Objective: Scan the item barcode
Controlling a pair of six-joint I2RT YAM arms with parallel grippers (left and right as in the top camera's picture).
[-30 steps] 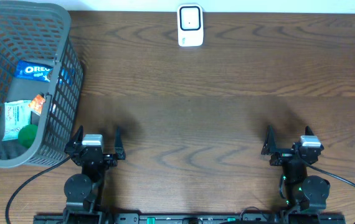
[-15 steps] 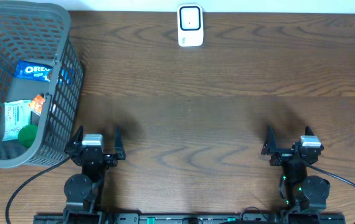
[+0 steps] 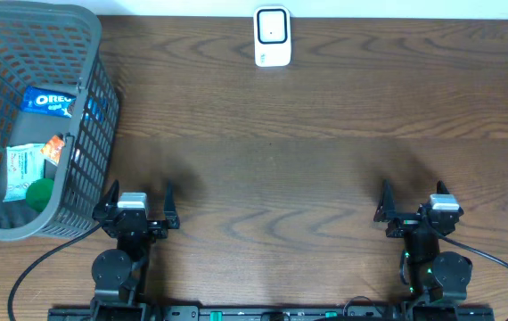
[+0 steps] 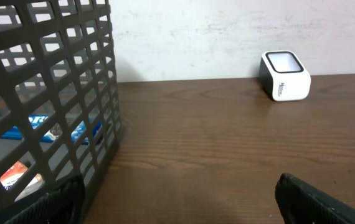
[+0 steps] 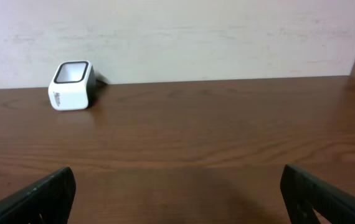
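Note:
A white barcode scanner [image 3: 272, 37] stands at the far edge of the table, also seen in the left wrist view [image 4: 284, 76] and in the right wrist view [image 5: 71, 86]. The items lie in the grey basket [image 3: 102, 116] at the left: a blue Oreo pack [image 3: 49, 100], a white and green packet [image 3: 24, 169] and a green round thing [image 3: 40, 192]. My left gripper [image 3: 140, 193] hovers open near the front edge, just right of the basket [image 4: 47, 93]. Near the front right, my right gripper [image 3: 413, 196] is open too. Both are empty.
The basket's wall stands close to my left gripper's left finger [image 4: 47, 205]. Brown wooden table [image 3: 272, 169] lies between the grippers and the scanner. A pale wall runs behind the table's far edge.

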